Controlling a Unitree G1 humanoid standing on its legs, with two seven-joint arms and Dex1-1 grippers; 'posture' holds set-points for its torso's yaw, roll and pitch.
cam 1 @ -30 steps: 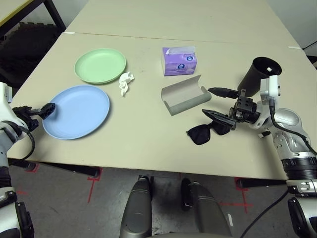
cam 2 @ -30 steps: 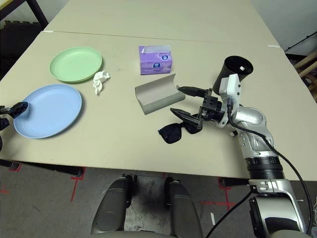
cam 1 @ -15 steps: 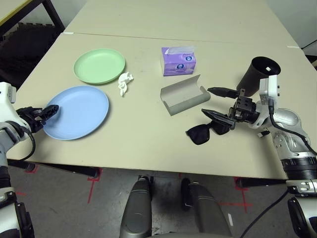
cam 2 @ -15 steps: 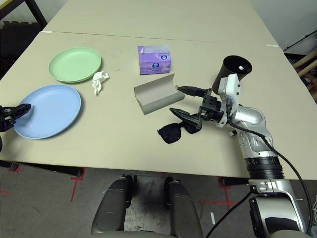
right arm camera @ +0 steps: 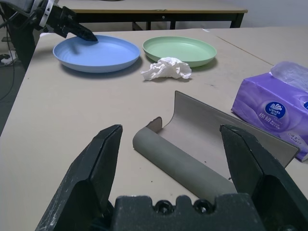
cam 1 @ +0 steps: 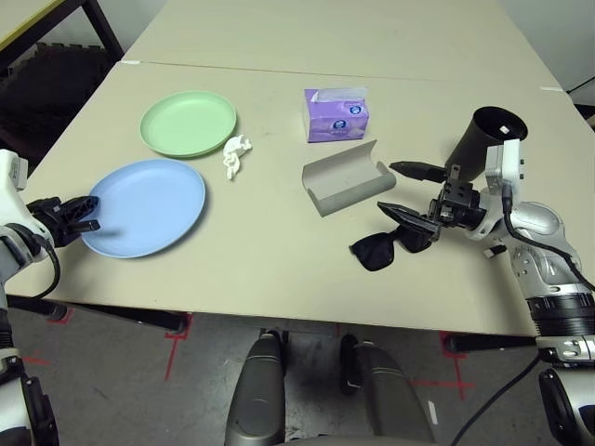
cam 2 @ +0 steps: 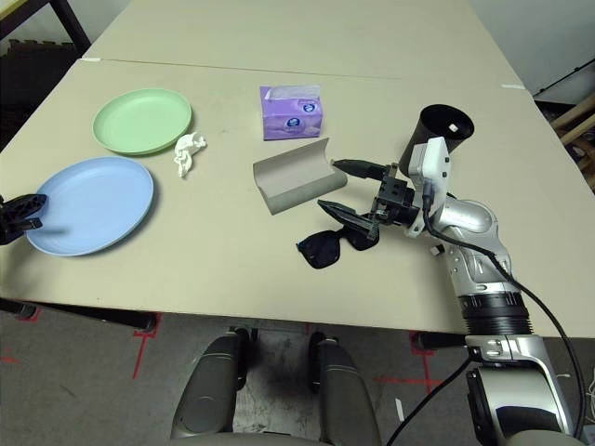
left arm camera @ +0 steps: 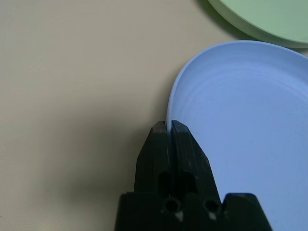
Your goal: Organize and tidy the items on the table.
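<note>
My left gripper (left arm camera: 169,126) is clenched on the rim of the blue plate (left arm camera: 240,120), which lies on the table (cam 1: 279,260). My right gripper (right arm camera: 171,130) is spread and empty, with the glasses case (right arm camera: 183,159) just beyond its tips and the sunglasses (cam 1: 376,251) beside it.

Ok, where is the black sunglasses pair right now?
In the left eye view, the black sunglasses lie toward the robot's right, near the table's front edge, beside the right gripper and nearer the robot than the grey glasses case.
</note>
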